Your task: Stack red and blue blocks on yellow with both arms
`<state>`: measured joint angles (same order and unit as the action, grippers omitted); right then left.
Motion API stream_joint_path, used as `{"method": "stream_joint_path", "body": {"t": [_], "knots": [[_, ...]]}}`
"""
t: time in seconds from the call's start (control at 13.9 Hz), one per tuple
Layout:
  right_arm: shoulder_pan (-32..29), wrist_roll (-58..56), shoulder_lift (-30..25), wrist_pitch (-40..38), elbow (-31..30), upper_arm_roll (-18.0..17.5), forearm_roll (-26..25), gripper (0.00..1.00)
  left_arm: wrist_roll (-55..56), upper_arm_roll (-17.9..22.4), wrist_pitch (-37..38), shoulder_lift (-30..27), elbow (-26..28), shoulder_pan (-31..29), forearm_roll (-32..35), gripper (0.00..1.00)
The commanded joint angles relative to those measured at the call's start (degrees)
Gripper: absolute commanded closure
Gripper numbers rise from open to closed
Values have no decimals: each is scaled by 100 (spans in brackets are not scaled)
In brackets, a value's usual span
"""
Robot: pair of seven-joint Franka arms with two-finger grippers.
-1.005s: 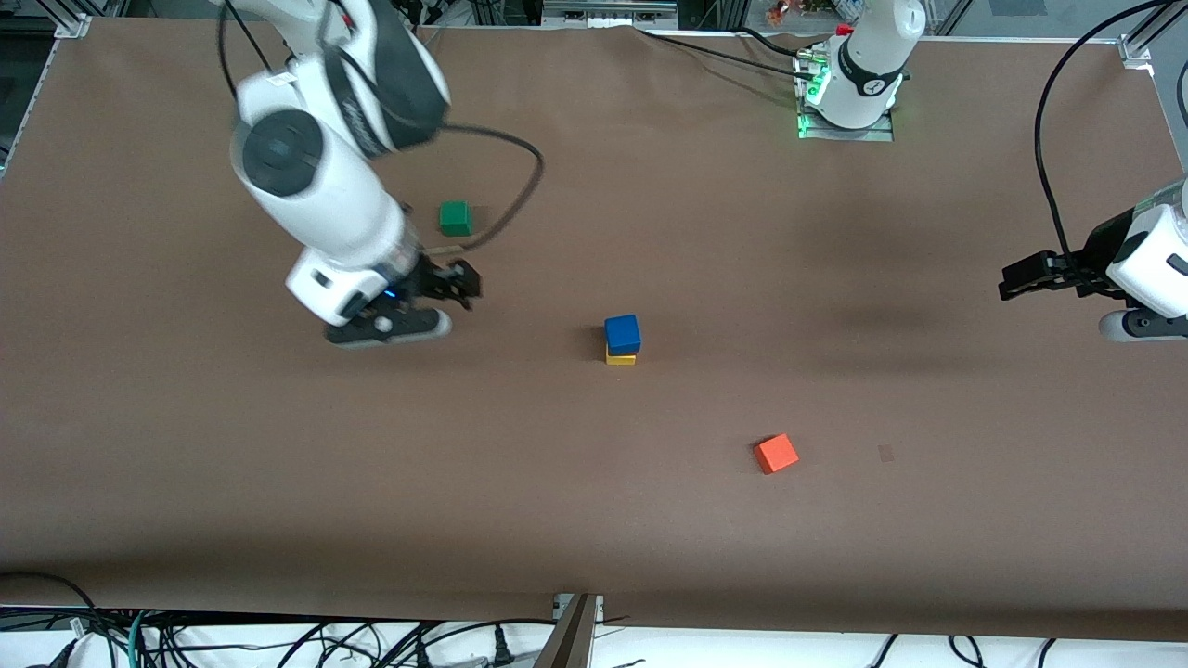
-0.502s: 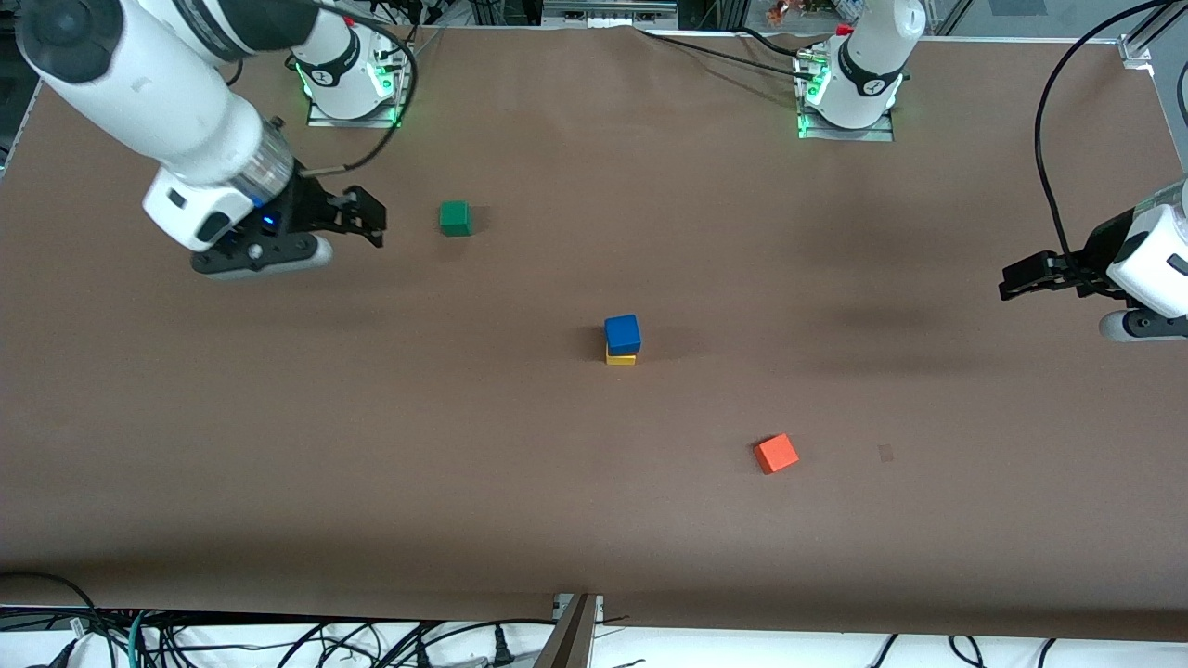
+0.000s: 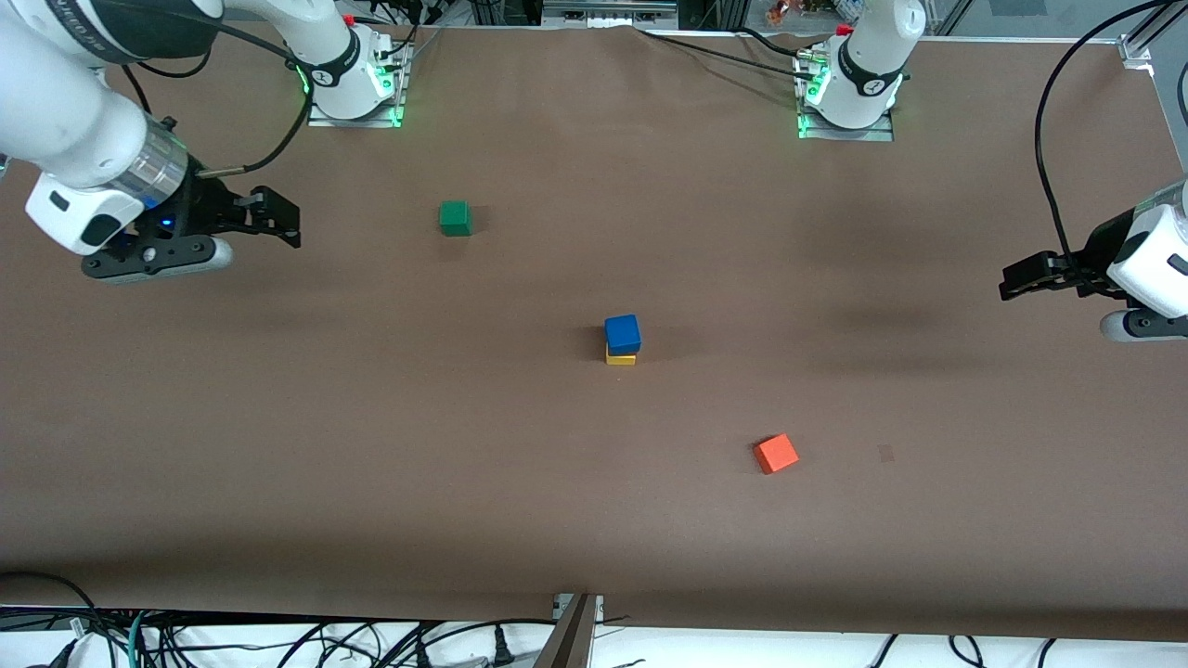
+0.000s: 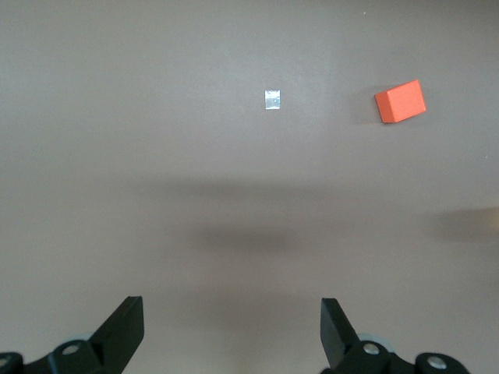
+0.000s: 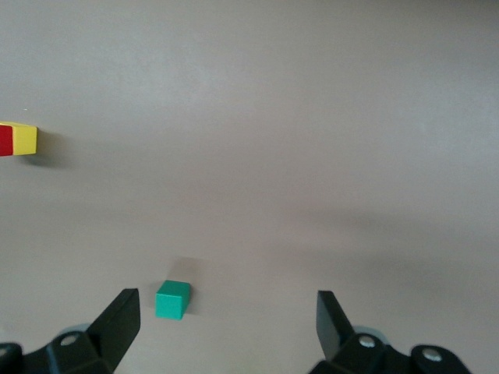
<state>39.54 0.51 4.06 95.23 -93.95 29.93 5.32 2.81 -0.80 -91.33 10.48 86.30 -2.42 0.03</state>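
The blue cube [image 3: 622, 332] sits on top of a stack at mid-table, with the yellow cube [image 3: 621, 358] at the bottom. The front view hides the red cube. In the right wrist view a red sliver [image 5: 5, 140] touches the yellow cube [image 5: 25, 139] at the frame's edge. My right gripper [image 3: 278, 219] is open and empty over the table at the right arm's end, well away from the stack; its wrist view [image 5: 226, 319] shows nothing between the jaws. My left gripper [image 3: 1012, 276] is open and empty, and it waits at the left arm's end, as its wrist view [image 4: 232, 327] confirms.
A green cube [image 3: 455, 218] lies between my right gripper and the stack, farther from the front camera than the stack; it shows in the right wrist view [image 5: 171, 300]. An orange cube [image 3: 775, 454] lies nearer to the camera, toward the left arm's end, also in the left wrist view [image 4: 400, 101].
My right arm has swung away from beside the green cube to the right arm's end of the table, with its gripper empty. The stack and my left arm have not moved.
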Motion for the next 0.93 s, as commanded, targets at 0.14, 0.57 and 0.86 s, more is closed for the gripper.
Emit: {"method": "stream_joint_path", "body": {"t": [0.14, 0.57, 0.86], "knots": [[-925, -165, -133, -22, -106, -825, -145, 0, -158, -16, -34, 16, -34, -40, 14, 0], [-2328, -464, -90, -22, 78, -2185, -207, 0, -158, -16, -34, 16, -34, -40, 15, 0], [-2266, -438, 113, -66, 387, -2202, -295, 0, -158, -16, -34, 16, -34, -40, 6, 0]]}}
